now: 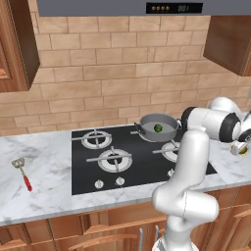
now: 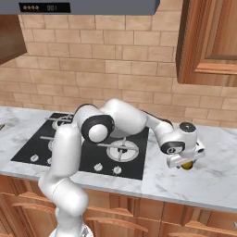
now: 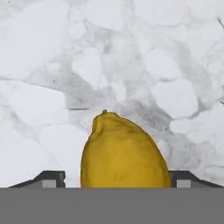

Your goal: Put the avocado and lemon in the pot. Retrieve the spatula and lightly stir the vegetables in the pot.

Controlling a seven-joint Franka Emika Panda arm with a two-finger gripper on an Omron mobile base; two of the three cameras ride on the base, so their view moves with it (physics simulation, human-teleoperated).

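Note:
On the marble counter right of the stove lies the lemon (image 3: 124, 153), yellow with a pointed end up. My gripper (image 3: 116, 177) is lowered over it, open, one finger tip on each side; a small gap shows at the left tip. From the right base view the gripper (image 2: 186, 163) sits right over the lemon (image 2: 187, 165). The left base view has the lemon (image 1: 243, 151) under the hand at the right edge. The grey pot (image 1: 157, 135) stands on the back right burner with a dark green avocado (image 1: 158, 128) inside. The red-handled spatula (image 1: 23, 174) lies on the counter far left.
The black cooktop (image 1: 122, 157) with several burners and front knobs fills the middle of the counter. Wooden wall cabinets (image 2: 208, 41) hang above the lemon's spot. A range hood (image 1: 147, 7) is overhead. The counter's front edge (image 2: 185, 196) runs close to the hand.

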